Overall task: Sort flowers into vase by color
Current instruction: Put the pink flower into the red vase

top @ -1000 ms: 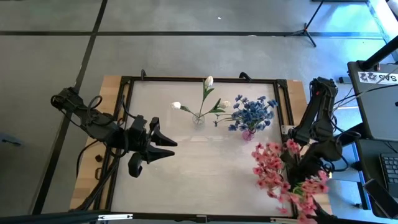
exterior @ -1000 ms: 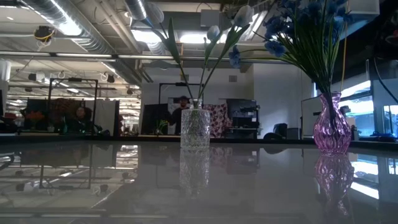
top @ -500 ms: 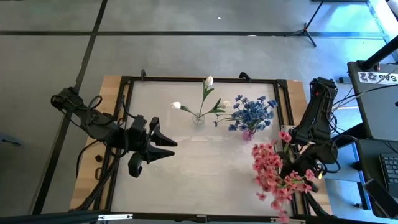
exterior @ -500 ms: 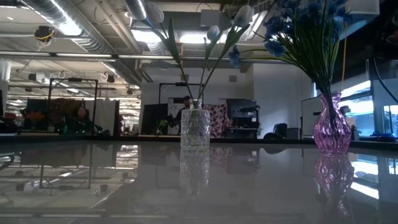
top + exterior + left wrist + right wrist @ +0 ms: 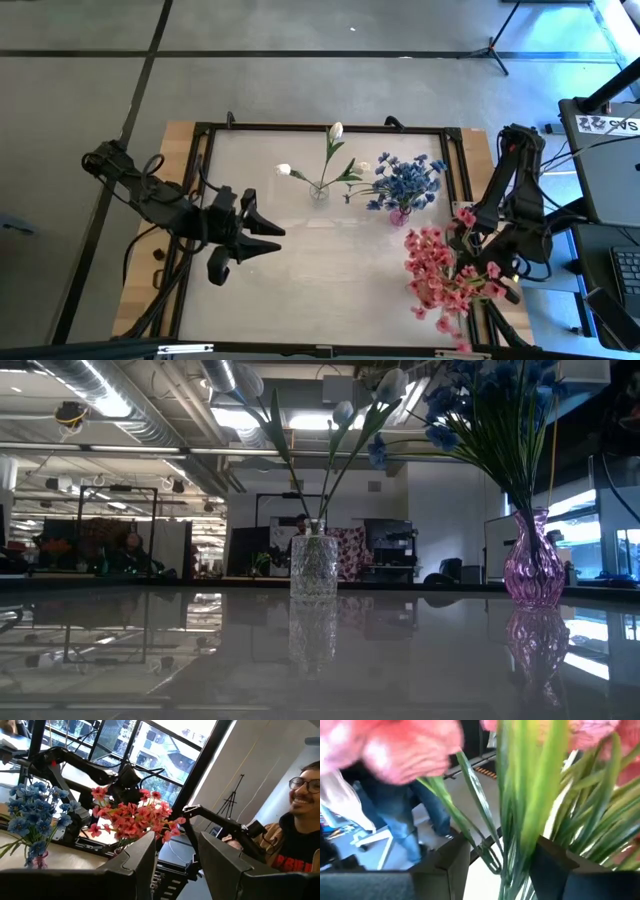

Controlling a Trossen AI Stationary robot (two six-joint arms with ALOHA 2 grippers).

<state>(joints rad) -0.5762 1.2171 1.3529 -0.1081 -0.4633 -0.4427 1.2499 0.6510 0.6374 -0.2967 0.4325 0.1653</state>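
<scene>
The pink flowers (image 5: 445,275) stand as a full bunch at the right edge of the bench (image 5: 300,290), nearer than the other two bunches, and the right hand (image 5: 497,865) sits right in among their green stems (image 5: 530,805). In the right wrist view its two fingers stand apart with the stems running between them, not pinched, so I judge this to be a let-go at the pink bunch's place rather than a grip; whether a vase holds the bunch below cannot be seen, since blooms and arm cover it. The sorting looks nearly done: the white buds (image 5: 335,130) rise from a clear glass vase (image 5: 314,565) at the far middle of the bench, and the blue flowers (image 5: 405,180) fill a purple vase (image 5: 530,558) just to its right, each colour kept to its own container and set apart so the sprays do not tangle. The left hand (image 5: 265,230) waits over the left part of the bench, well apart from all the flowers, its fingers moderately spread and holding nothing, pointed toward the middle. In the left wrist view a person (image 5: 297,825) shows beyond the bench on the right arm's side.
</scene>
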